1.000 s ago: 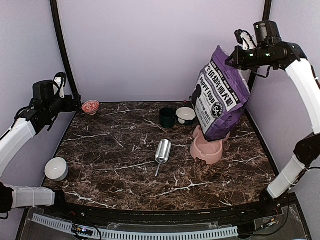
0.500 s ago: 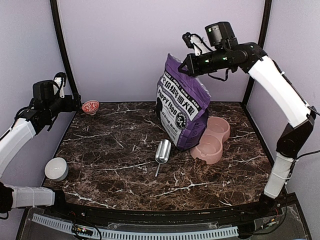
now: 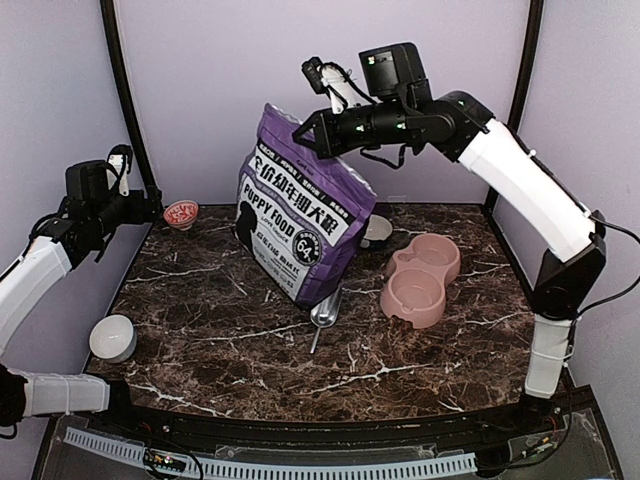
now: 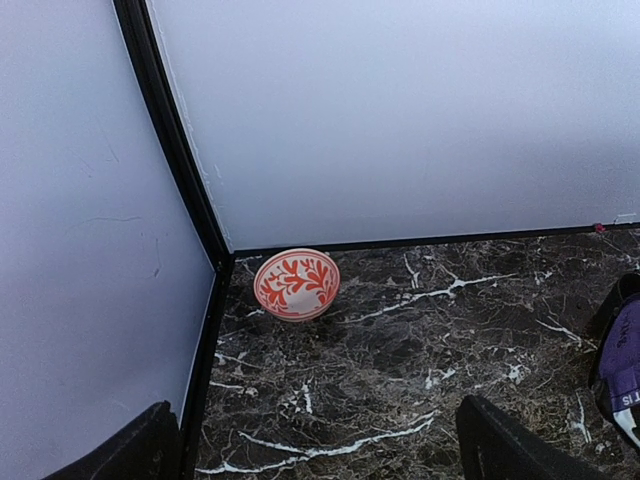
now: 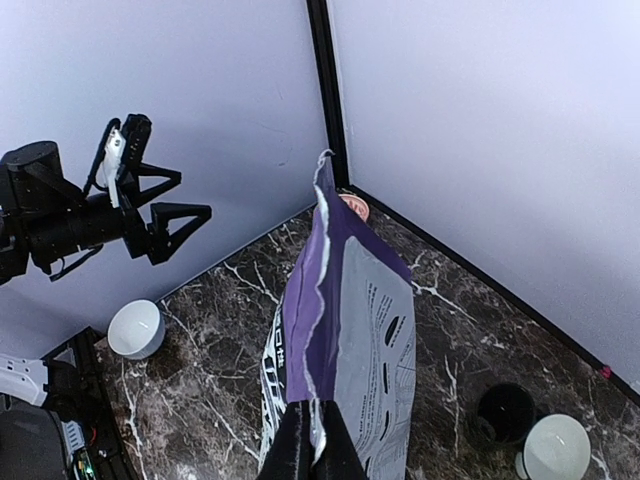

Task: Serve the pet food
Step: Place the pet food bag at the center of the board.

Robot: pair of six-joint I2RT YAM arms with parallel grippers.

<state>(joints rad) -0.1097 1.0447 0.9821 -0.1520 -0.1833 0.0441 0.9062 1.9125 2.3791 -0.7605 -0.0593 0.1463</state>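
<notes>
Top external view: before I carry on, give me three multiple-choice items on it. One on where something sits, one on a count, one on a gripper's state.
1. Where is the small red-and-white patterned bowl?
A. back left corner of the dark marble table
B. front right corner
C. table centre

2. How many wells has the pink plastic pet bowl?
A. one
B. two
C. four

3. The right gripper is:
A. open
B. shut on the top of the purple printed food bag
C. shut on nothing

Answers: 1 A, it sits where the back and left walls meet; 2 B, two round wells show side by side; 3 B, its fingers pinch the bag's top edge.
</notes>
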